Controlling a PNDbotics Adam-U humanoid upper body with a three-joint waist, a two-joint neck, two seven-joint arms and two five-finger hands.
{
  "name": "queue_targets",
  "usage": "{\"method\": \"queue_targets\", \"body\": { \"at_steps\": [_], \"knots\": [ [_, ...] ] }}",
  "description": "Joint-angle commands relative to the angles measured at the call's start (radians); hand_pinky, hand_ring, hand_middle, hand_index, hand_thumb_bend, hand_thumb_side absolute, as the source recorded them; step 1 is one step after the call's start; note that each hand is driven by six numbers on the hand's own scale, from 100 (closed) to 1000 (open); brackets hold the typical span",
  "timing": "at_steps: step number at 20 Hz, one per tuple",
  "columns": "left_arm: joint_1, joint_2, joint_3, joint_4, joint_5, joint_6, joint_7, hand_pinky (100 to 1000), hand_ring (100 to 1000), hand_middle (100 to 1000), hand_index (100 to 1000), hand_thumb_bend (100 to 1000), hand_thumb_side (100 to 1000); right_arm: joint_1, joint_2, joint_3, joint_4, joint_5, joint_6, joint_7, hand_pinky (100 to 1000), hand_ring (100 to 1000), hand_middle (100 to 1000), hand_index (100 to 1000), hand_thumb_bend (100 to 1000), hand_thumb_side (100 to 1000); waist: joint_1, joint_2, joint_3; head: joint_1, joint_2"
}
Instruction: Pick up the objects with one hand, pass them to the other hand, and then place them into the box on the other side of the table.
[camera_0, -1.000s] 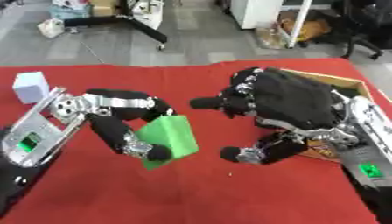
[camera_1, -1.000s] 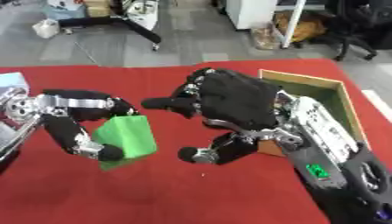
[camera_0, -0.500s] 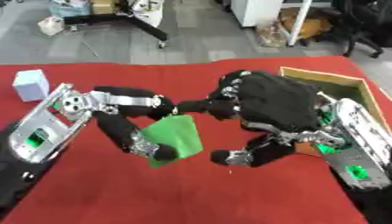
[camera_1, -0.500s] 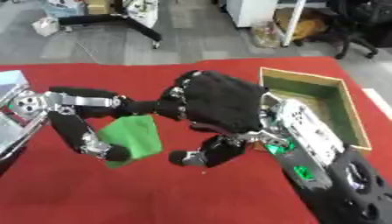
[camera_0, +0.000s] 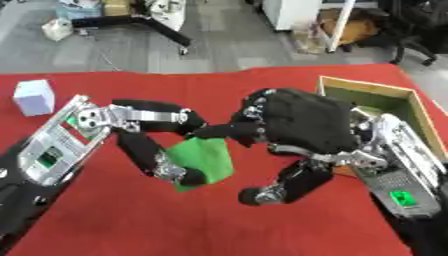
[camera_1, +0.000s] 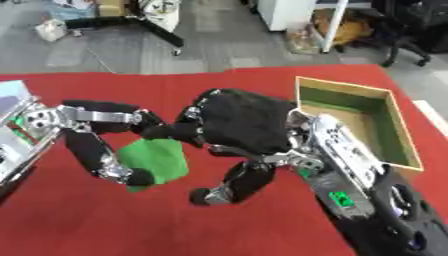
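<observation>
The left hand (camera_0: 162, 145) pinches a green block (camera_0: 203, 159) between its curled fingers and thumb, above the red table (camera_0: 105, 220). The right hand (camera_0: 297, 127) is about half open, its fingertips touching the block's top edge. The box (camera_1: 363, 117) sits far right.

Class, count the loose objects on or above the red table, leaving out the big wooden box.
2: a green block held in the left hand, and a pale cube at the table's far left. Others may be hidden behind the hands.
</observation>
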Motion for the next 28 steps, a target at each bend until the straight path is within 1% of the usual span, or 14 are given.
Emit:
{"method": "queue_targets", "body": {
  "at_steps": [1, 7, 14, 22, 28],
  "knots": [
    [-0.025, 0.004, 0.011, -0.003, -0.013, -0.008, 0.000, 733, 713, 642, 713, 369, 505, -0.020, 0.000, -0.015, -0.009, -0.013, 0.030, 0.013, 506, 366, 356, 916, 521, 367, 0.004, -0.027, -0.001, 0.002, 0.002],
    [-0.027, -0.004, 0.010, -0.003, -0.026, -0.005, 0.000, 733, 712, 641, 713, 367, 503, -0.021, 0.014, -0.016, -0.006, 0.009, 0.073, 0.007, 495, 356, 347, 902, 516, 349, 0.004, -0.027, -0.002, 0.002, 0.003],
    [-0.030, -0.016, 0.007, -0.009, -0.033, 0.004, 0.000, 733, 712, 641, 713, 364, 502, -0.020, 0.030, -0.010, 0.008, 0.048, 0.095, -0.019, 486, 348, 337, 893, 513, 339, 0.005, -0.028, -0.001, -0.001, 0.004],
    [-0.035, -0.026, 0.002, -0.021, -0.021, 0.021, 0.000, 732, 712, 640, 712, 365, 502, -0.019, 0.035, 0.008, 0.023, 0.069, 0.085, -0.024, 486, 350, 336, 879, 515, 333, 0.006, -0.029, -0.001, -0.004, 0.003],
    [-0.039, -0.028, 0.004, -0.025, -0.011, 0.036, 0.000, 731, 712, 640, 711, 365, 503, -0.017, 0.035, 0.010, 0.025, 0.072, 0.078, -0.022, 486, 350, 336, 874, 516, 331, 0.006, -0.030, -0.002, -0.005, 0.004]
  ]
}}
